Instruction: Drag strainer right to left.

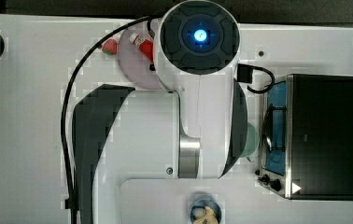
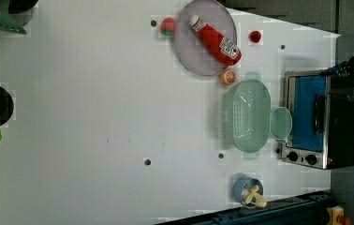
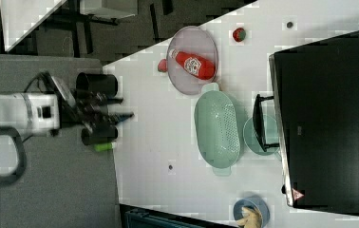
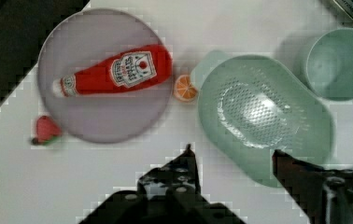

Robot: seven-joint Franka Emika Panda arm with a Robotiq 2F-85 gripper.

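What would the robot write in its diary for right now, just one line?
phase: approach | gripper: open, above table, holding nothing | strainer: untouched, between plate and cup | drag: not yet begun

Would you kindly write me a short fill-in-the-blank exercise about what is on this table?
1. The ketchup bottle lies on the grey ____.
2. In the left view, the strainer sits between the orange slice and the green ____.
3. In the wrist view, the gripper has its fingers ____, empty, near the strainer's rim.

Missing words: plate; cup; open
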